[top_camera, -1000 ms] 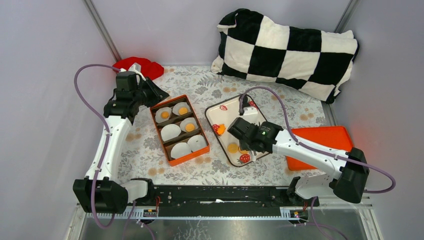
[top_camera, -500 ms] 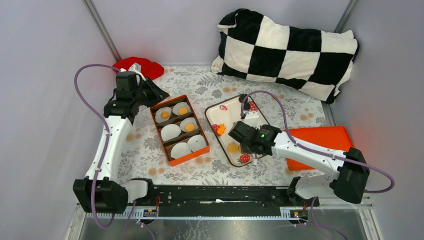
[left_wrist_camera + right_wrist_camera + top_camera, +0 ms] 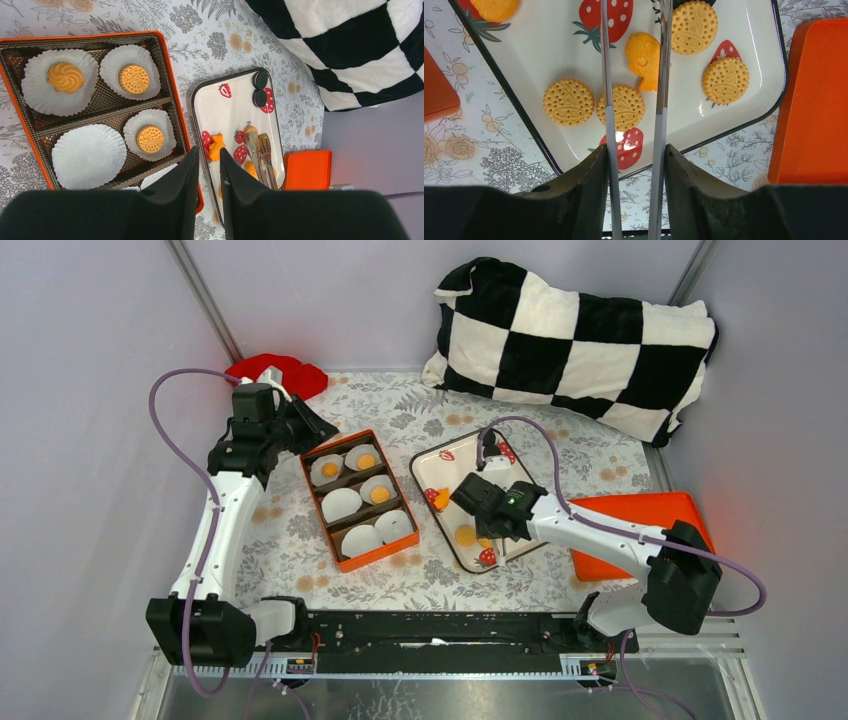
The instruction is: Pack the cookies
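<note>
Lab cell, grey panel walls (image 3: 80, 390) (metal struts (image 3: 203, 298))

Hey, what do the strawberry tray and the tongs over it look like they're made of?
Strawberry tray: looks like glossy enamel or melamine, hard to say which; it is white with a thin dark rim and shows a bright light reflection.
Tongs: apparently polished metal; the arms are thin and silvery with a mirror-like sheen.

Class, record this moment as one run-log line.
right pincer: shut on tongs, above cookies on tray | left pincer: parted, empty, near box | box: three cookies in cups
</note>
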